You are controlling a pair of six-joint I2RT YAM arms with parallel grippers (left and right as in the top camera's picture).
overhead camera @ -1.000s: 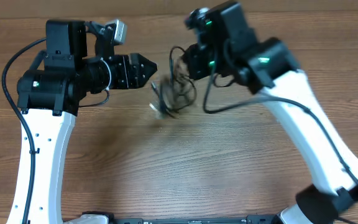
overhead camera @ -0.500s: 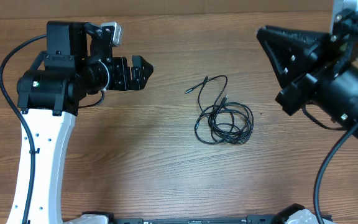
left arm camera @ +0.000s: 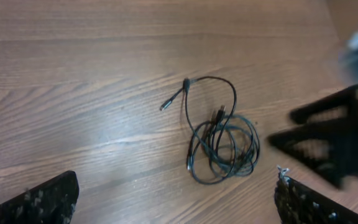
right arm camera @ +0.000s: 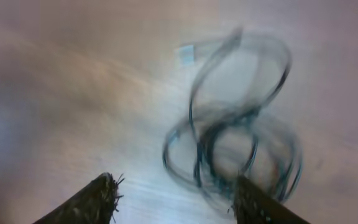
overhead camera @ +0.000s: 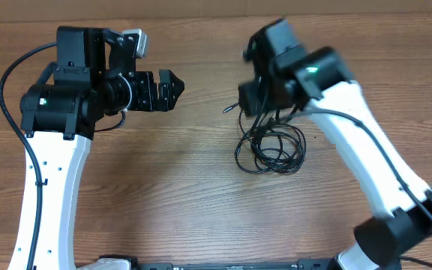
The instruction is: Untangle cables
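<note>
Overhead view shows the thin black cables [overhead camera: 271,150] lying in a small tangle of loose overlapping loops on the wooden surface [overhead camera: 163,195], right of centre. One strand runs up and to the left out of the tangle and ends in a small plug end [overhead camera: 227,109]. The left hand [overhead camera: 175,88] sits well apart from the tangle, off to its left, pointing toward it. Its two fingers [left arm camera: 42,200] show at the bottom corners of the left wrist view, spread wide with nothing between them, so that hand is open and empty. The same view shows the loops flat on the wood, with the plug end up and to the left of them. The right arm [overhead camera: 328,82] reaches in from the right, its black head covering the top edge of the tangle from above, and I cannot tell whether it touches the cords. The right wrist view is blurred. It shows the right hand [right arm camera: 176,202] with its fingertips [right arm camera: 95,199] parted and holding nothing, the loops lying just beyond them.
</note>
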